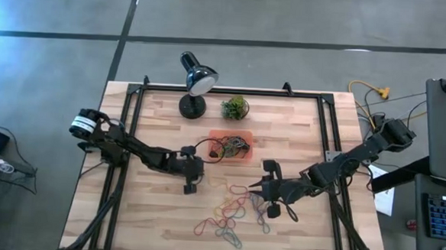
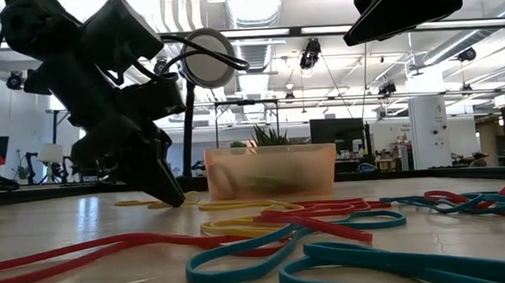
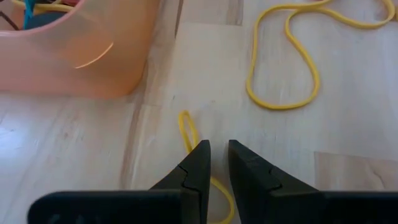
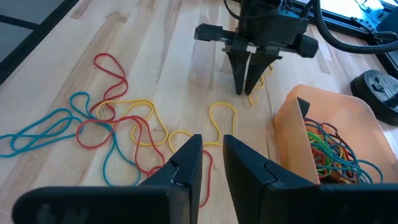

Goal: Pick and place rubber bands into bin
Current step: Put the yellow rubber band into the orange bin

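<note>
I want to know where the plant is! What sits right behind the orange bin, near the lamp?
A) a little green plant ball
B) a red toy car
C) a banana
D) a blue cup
A: in the high view a small green plant ball sits just beyond the orange bin, beside the black desk lamp, and the low view shows its leaves rising behind the bin.

Translucent glossy plastic bin (image 4: 323, 134), matt pale wood table (image 1: 157, 213), smooth rubber bands (image 4: 118, 134)
</note>
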### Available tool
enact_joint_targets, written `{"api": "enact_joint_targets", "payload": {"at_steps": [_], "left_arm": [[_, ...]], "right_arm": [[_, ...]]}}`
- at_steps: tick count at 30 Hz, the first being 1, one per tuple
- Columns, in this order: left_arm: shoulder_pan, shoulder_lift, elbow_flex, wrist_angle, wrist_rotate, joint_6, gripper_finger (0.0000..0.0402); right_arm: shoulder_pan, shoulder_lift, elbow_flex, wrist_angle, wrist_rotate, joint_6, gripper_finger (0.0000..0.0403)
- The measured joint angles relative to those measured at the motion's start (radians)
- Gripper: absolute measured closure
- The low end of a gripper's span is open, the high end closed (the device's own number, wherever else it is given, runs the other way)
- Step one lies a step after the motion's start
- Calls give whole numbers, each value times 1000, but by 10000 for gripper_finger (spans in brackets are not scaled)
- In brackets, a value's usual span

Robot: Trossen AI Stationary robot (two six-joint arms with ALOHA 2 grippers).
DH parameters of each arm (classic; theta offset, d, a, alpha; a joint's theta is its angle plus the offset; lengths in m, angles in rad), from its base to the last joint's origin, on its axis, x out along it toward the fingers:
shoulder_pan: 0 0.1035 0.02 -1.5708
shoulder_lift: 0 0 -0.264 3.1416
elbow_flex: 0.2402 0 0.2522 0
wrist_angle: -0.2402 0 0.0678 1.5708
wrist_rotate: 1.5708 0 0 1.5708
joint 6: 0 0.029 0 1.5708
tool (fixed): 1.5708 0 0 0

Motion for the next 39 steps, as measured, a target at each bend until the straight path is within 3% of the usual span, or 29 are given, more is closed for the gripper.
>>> {"api": "enact_joint_targets", "payload": {"at_steps": [19, 26, 30, 39], "left_arm": [[1, -12, 9, -150, -105, -79, 361], [5, -11, 8, -155, -39, -104, 362], [9, -11, 6, -163, 21, -104, 387], [8, -40, 11, -164, 41, -87, 400]], "right_arm": [[0, 0, -3, 0, 0, 0, 344], [0, 0, -3, 0, 0, 5, 344], [0, 0, -3, 1, 0, 11, 344], [0, 0, -3, 1, 0, 22, 344]]}}
